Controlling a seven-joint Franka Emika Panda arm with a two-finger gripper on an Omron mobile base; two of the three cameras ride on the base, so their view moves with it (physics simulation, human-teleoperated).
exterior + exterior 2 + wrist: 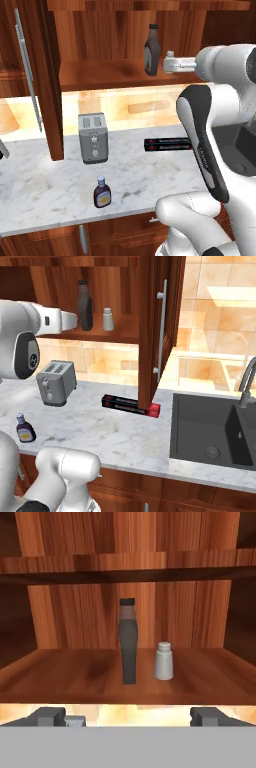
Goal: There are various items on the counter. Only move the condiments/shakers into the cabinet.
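Facing the open wall cabinet [120, 45], the gripper [127, 716] is hanging with jaws spread wide and empty, just outside the shelf. The tall dark sauce bottle [128, 642] and small grey-white shaker [164, 661] are standing upright on it, close together but apart. Backing straight out avoids toppling them; the yellow-labelled bottle [102, 192] is waiting on the tabletop [45, 185] near its front edge.

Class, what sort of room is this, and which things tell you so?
A rendered kitchen: a silver two-slot toaster on a white-grey marbled stone worktop, a dark sink basin, and a reddish-brown wooden wall cabinet.
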